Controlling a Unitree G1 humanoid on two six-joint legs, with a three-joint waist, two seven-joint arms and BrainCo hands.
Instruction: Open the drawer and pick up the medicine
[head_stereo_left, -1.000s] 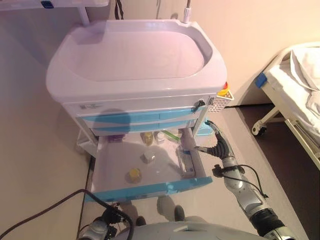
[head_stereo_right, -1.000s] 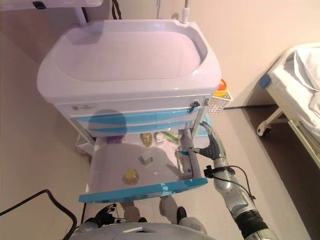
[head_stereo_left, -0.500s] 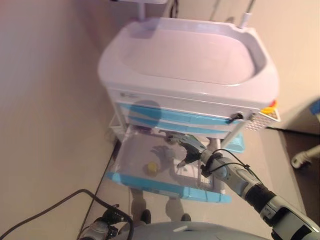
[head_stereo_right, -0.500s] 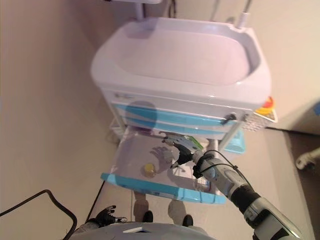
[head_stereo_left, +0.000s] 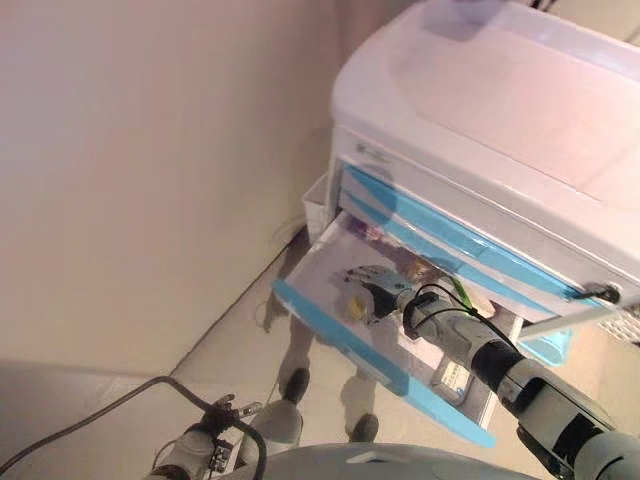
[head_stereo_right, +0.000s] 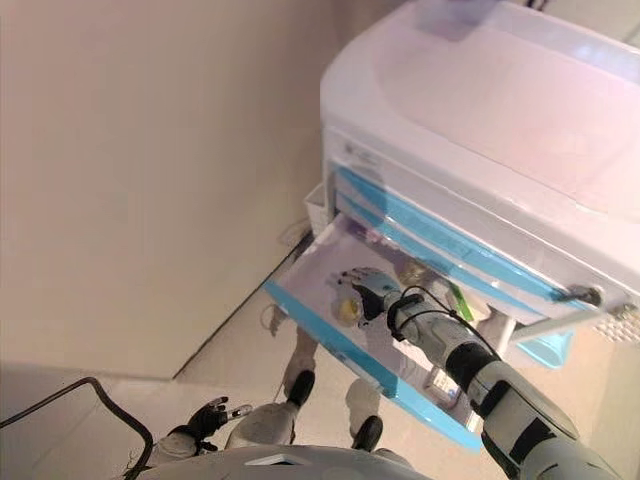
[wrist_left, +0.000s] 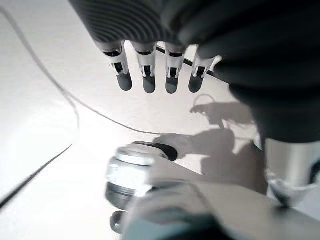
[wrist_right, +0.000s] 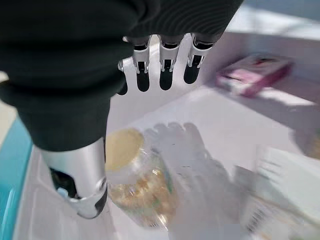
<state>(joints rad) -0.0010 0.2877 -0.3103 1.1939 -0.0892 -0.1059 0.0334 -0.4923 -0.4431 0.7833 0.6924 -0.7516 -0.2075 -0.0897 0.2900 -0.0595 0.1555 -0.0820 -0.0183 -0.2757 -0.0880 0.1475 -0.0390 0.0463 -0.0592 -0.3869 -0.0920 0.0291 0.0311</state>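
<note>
The white cart (head_stereo_left: 520, 110) has blue drawer fronts, and its lowest drawer (head_stereo_left: 330, 325) stands pulled out. Inside lies a small clear medicine bottle with a yellow cap (wrist_right: 135, 185); it also shows in the right eye view (head_stereo_right: 345, 308). My right hand (head_stereo_left: 378, 290) reaches into the drawer and hovers just over the bottle. Its fingers (wrist_right: 165, 70) are straight and its thumb (wrist_right: 80, 185) stands beside the bottle without closing on it. My left hand (head_stereo_right: 205, 415) hangs low by the floor, its fingers (wrist_left: 150, 75) straight and empty.
A pink box (wrist_right: 252, 75) lies at the back of the drawer. A white packet (wrist_right: 280, 170) and a green item (head_stereo_left: 460, 292) lie to the bottle's right. A beige wall (head_stereo_left: 150, 150) stands close on the cart's left.
The camera has swung, so the cart now shows at the right. My right hand has moved from the drawer's right side to over the yellow-capped bottle.
</note>
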